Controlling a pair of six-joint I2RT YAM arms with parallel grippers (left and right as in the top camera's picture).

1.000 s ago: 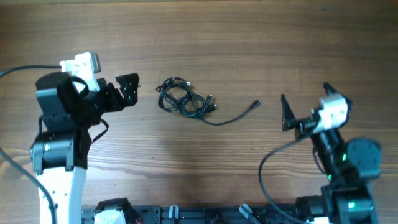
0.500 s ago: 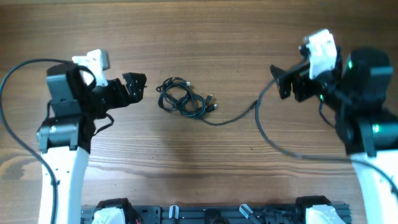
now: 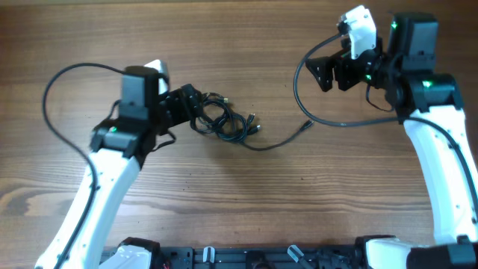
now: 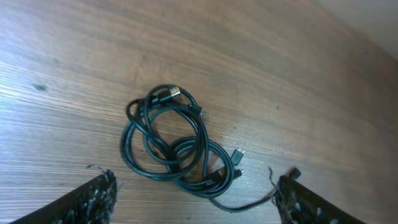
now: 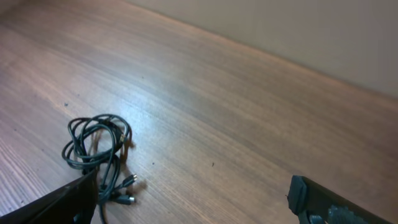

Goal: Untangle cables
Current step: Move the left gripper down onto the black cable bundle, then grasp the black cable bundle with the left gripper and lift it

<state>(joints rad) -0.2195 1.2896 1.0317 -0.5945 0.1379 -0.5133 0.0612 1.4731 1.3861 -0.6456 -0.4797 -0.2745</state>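
Note:
The cables (image 3: pixel 222 119) lie as a knotted bundle of thin black loops on the wooden table, with one loose tail (image 3: pixel 280 141) running right to a small plug. My left gripper (image 3: pixel 191 106) is open above the bundle's left edge. In the left wrist view the cables (image 4: pixel 171 143) sit just ahead, and their nearest loops lie well below the spread fingers of the gripper (image 4: pixel 196 198). My right gripper (image 3: pixel 322 73) hangs open well up and to the right. From the right wrist the cables (image 5: pixel 96 144) show at far left, beside that gripper's (image 5: pixel 189 200) left finger.
The right arm's thick black wire (image 3: pixel 300 97) droops in a loop above the table near the tail's plug end. The left arm's wire (image 3: pixel 56 82) arcs over the table at left. A black rail (image 3: pixel 246 258) runs along the front edge.
The left arm has swung right, bringing its gripper closer to the bundle, jaws a little narrower. The right arm has moved to the back and slightly left. The cables have not moved.

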